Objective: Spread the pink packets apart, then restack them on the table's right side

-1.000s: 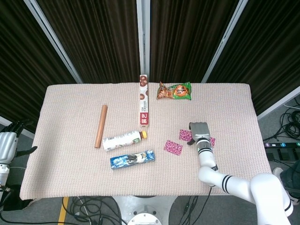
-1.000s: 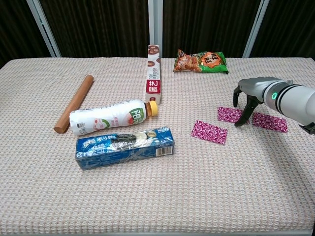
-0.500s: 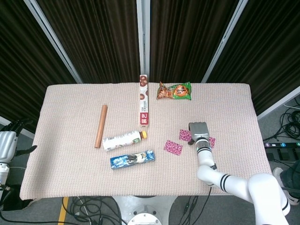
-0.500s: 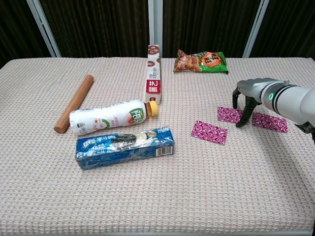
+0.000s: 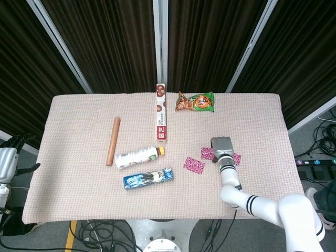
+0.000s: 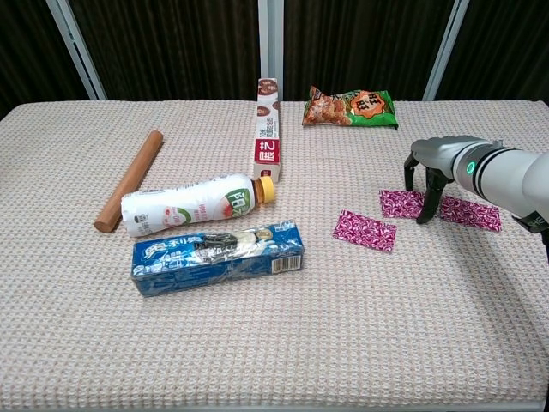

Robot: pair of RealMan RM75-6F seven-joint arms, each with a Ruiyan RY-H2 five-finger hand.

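Note:
Three pink packets lie apart on the right half of the table: one (image 6: 364,230) nearest the middle, one (image 6: 398,202) just beyond it, and one (image 6: 470,213) furthest right. In the head view they show as the nearest packet (image 5: 193,165), the second packet (image 5: 206,152) and the right packet (image 5: 238,158). My right hand (image 6: 429,176) is down at the gap between the second and right packets, fingers pointing down and apart. One fingertip (image 6: 424,216) touches the second packet's right end. It grips nothing. My left hand (image 5: 7,161) hangs off the table's left edge, holding nothing.
A white bottle (image 6: 193,204), a blue biscuit pack (image 6: 219,255) and a brown wooden roller (image 6: 129,179) lie on the left half. A tall narrow box (image 6: 268,130) and a green snack bag (image 6: 350,106) lie at the back centre.
My right hand's fingertips have crept slightly right and toward the front edge at the second packet's end. The packets have barely shifted. The left hand has not moved.

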